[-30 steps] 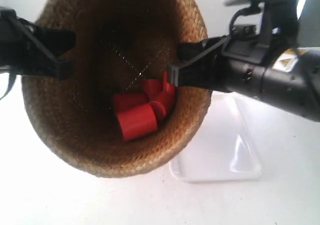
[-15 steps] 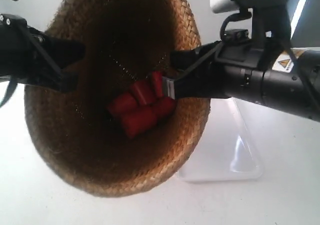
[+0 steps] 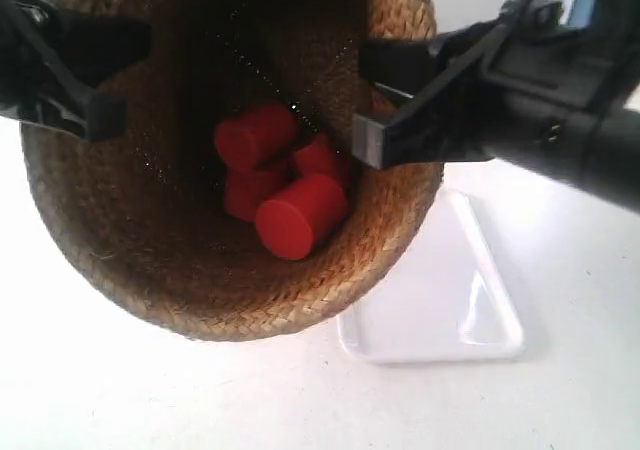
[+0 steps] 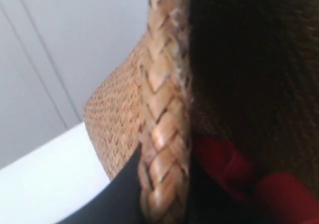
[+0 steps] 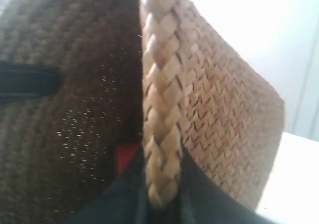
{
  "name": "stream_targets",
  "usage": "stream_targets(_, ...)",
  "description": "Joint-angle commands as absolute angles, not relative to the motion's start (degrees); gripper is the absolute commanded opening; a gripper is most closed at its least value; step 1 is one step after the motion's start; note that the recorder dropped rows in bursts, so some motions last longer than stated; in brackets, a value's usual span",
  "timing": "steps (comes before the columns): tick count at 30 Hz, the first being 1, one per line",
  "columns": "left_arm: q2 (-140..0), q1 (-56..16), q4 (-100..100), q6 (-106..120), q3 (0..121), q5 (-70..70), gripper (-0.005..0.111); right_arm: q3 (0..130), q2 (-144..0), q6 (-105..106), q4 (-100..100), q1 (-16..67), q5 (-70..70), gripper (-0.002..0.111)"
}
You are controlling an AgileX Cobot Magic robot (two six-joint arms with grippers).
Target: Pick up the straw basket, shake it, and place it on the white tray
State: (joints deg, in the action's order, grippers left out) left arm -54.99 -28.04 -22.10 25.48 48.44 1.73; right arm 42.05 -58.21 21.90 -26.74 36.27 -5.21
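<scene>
The left end effector [image 4: 164,196] was pressed together on the braided rim of the basket [image 3: 230,300], one dark finger outside the weave and one inside. The right end effector [image 5: 162,196] pinched the rim the same way. In the exterior view, the arm at the exterior view's left [image 3: 50,60] met the rim at about 10 o'clock and the arm at the exterior view's right [image 3: 530,100] at about 2 o'clock, with the basket's mouth tipped toward the camera. Deeper in, several red cylinders [image 3: 300,215] lay piled on the dark bottom, touching one another. Beyond the basket, at its 4 o'clock, the tray [image 3: 470,320] lay flat on the white bench [image 3: 120,400]. The rim hid one tray corner, and the basket was not seated on the tray.
</scene>
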Motion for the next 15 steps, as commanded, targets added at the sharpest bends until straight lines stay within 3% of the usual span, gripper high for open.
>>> stream_targets(1,-55.65,-27.64,-24.24,23.73,50.67,-8.71,0.0,44.07,-60.59,22.27,-32.61,35.84,0.0,0.0)
stream_targets(2,-52.81,-28.07,-24.24,23.88,51.46,-10.02,0.0,46.11,-57.23,20.65,-33.04,37.58,3.41,0.0)
stream_targets(4,-52.11,-28.07,-23.74,24.47,49.18,-2.76,0.0,44.64,-55.56,22.33,-31.95,39.31,-3.73,0.0)
stream_targets(7,-58.9,-27.84,-23.87,23.43,43.81,4.52,0.0,39.89,-64.19,29.78,-33.71,37.06,-13.01,0.0)
stream_targets(11,-52.23,-30.29,-24.01,19.44,49.49,-8.62,0.0,45.61,-58.25,26.34,-36.56,38.94,5.88,0.0)
stream_targets(15,-55.36,-28.41,-23.14,22.36,43.1,6.44,0.0,39.17,-61.18,34.29,-34.27,38.78,-12.79,0.0)
